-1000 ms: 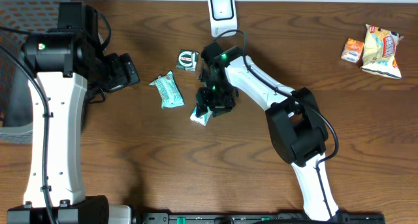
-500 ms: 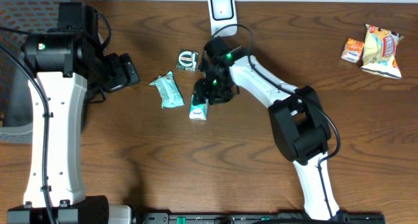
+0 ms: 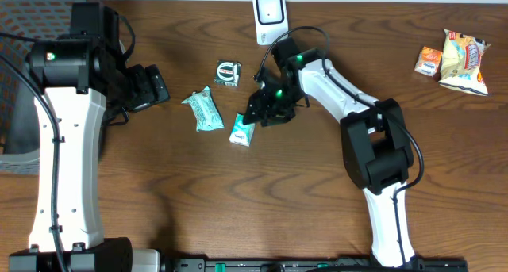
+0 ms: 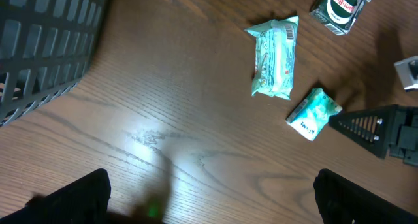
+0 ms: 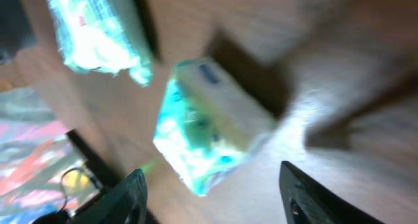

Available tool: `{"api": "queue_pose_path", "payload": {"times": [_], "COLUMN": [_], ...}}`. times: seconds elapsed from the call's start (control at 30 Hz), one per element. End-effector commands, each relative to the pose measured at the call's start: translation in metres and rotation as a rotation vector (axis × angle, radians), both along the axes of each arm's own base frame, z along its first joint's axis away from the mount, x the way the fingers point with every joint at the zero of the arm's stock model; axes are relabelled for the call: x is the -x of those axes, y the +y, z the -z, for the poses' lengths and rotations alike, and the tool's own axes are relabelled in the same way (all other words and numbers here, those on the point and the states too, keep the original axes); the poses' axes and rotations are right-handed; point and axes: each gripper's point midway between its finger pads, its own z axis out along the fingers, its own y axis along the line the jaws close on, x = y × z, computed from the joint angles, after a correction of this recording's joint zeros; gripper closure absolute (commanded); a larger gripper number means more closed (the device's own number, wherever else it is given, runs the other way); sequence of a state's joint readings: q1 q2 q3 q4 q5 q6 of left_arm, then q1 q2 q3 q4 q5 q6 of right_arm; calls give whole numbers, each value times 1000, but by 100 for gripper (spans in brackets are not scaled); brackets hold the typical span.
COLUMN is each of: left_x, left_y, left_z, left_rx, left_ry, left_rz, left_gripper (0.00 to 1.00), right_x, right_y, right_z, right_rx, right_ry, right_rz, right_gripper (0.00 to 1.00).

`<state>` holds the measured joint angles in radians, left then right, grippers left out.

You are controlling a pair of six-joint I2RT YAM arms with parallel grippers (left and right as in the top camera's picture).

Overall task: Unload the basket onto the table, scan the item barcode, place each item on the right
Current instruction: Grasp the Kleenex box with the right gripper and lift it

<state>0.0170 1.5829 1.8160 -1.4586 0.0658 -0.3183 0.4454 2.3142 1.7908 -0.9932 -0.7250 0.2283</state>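
A small green-and-white packet (image 3: 240,131) lies flat on the table, also seen in the left wrist view as the packet (image 4: 313,113) and close up as the packet (image 5: 209,126). My right gripper (image 3: 258,113) hovers just right of it, open. Its fingers (image 5: 130,198) stand wide on either side of the packet's near corner without touching it. The white barcode scanner (image 3: 270,17) stands at the table's back edge. My left gripper (image 3: 155,86) is open and holds nothing, off to the left; in its own view the left gripper (image 4: 215,198) has only bare wood between its fingers.
A teal wrapped bar (image 3: 205,109) lies left of the packet, and a small dark green box sits behind them. Two snack bags (image 3: 456,59) rest at the far right. A dark mesh basket (image 3: 24,34) fills the back left corner.
The right gripper has opened a little and lifted toward the back of the table, off the packet. The packet has settled flat on the table. The left arm has not moved.
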Motion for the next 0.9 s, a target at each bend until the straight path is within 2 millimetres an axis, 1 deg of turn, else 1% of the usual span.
{"api": "queue_pose_path", "payload": {"times": [0.0,0.1,0.2,0.23,0.5,0.57,0.6,0.63,0.7,0.77,0.87], "left_x": [1,1,1,1,1,1,1,1,1,1,1], "left_y": [1,1,1,1,1,1,1,1,1,1,1], "left_z": [2,2,2,2,2,2,2,2,2,2,2], "left_rx": [1,1,1,1,1,1,1,1,1,1,1], "left_ry": [10,10,10,10,10,10,10,10,10,10,10], "left_rz": [-15,-15,-15,-14,-15,-15,-14,-15,-15,-15,-15], "left_gripper": [2,2,2,2,2,2,2,2,2,2,2], "right_x": [12,15,14,14,7,8,9,9,10,10,12], "right_y": [14,15,8,7,18,17,17,16,14,13,17], "right_z": [-3,7,23,26,38,42,45,46,48,48,44], "right_rx": [-16,80,240,270,297,295,296,296,298,290,243], "right_ry": [102,119,97,92,23,22,22,23,23,1,-10], "right_rz": [56,112,188,207,248,252,251,252,247,210,149], "right_gripper": [41,42,43,44,46,51,55,57,65,79,95]}}
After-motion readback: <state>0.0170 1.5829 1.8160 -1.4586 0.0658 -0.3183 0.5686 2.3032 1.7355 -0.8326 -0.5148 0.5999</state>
